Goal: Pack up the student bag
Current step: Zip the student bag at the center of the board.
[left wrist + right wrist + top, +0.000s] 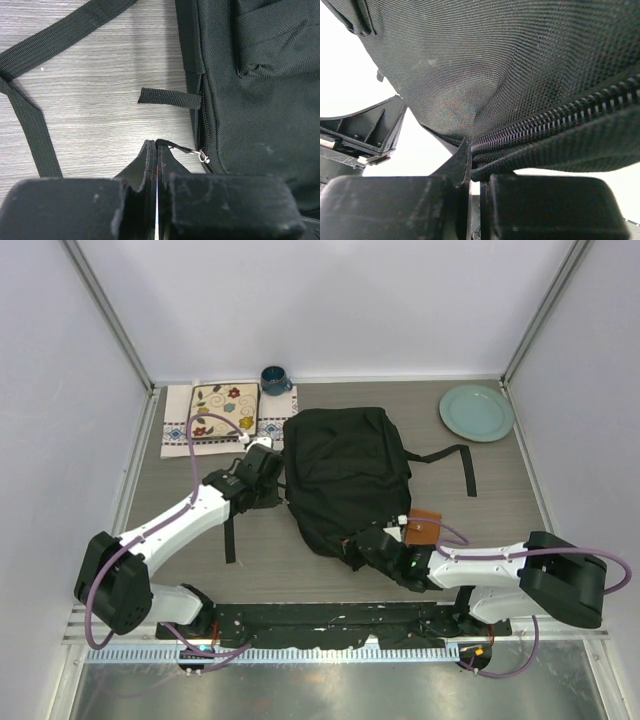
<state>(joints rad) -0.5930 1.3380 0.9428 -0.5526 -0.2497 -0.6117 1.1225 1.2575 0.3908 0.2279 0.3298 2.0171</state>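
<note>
2 grippers pinch the bag (pixel 345 475) at its zip (pixel 555 122).
The bag lies flat mid-table (pixel 500 500), straps (pixel 465 465) trailing to its left and right. At the bag's left edge the left gripper (pixel 157 145) has its fingers pressed together on the thin zip pull (pixel 176 146), which leads to the slider (pixel 202 157) on the bag's side. At the bag's near edge the right gripper (pixel 470 150) is clamped on the bag's fabric just beside the zip teeth. Behind the bag stands a mug (pixel 275 380), with a mat (pixel 215 418) to its left and a plate (pixel 477 412) to its right.
</note>
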